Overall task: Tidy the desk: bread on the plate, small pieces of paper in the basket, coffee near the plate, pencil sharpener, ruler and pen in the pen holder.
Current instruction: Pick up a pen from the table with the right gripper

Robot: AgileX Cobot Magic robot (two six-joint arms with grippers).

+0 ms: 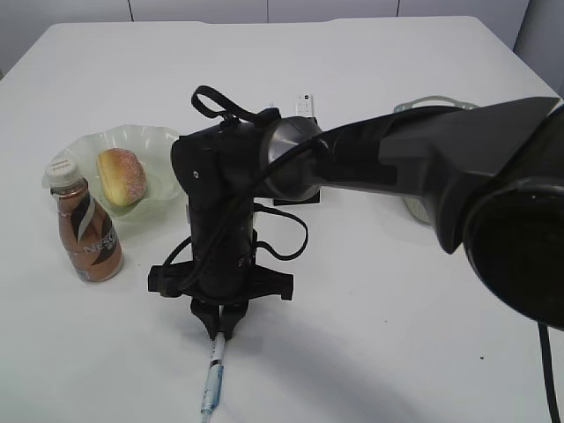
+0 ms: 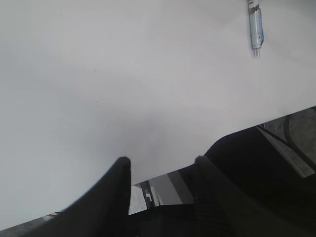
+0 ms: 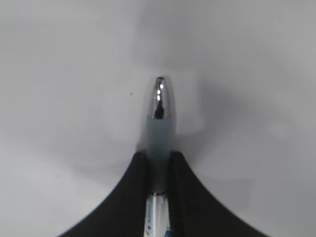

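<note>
White desk [image 1: 397, 291], right end effector [image 1: 220, 328] vertical, clamping pen [image 1: 212, 379]

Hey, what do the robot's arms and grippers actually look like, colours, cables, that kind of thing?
Mostly matte black. The right arm has a chunky casing, a shiny silver rounded joint, and loose black cables looping around its wrist. The right gripper and left gripper have smooth, curved, tapering black fingers. No markings visible.

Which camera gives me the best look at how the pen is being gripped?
The right wrist view: the pen sits squeezed between the right pincer fingers, metal tip poking out. The exterior view shows its barrel below the pincer; the left wrist view shows only a far end.
</note>
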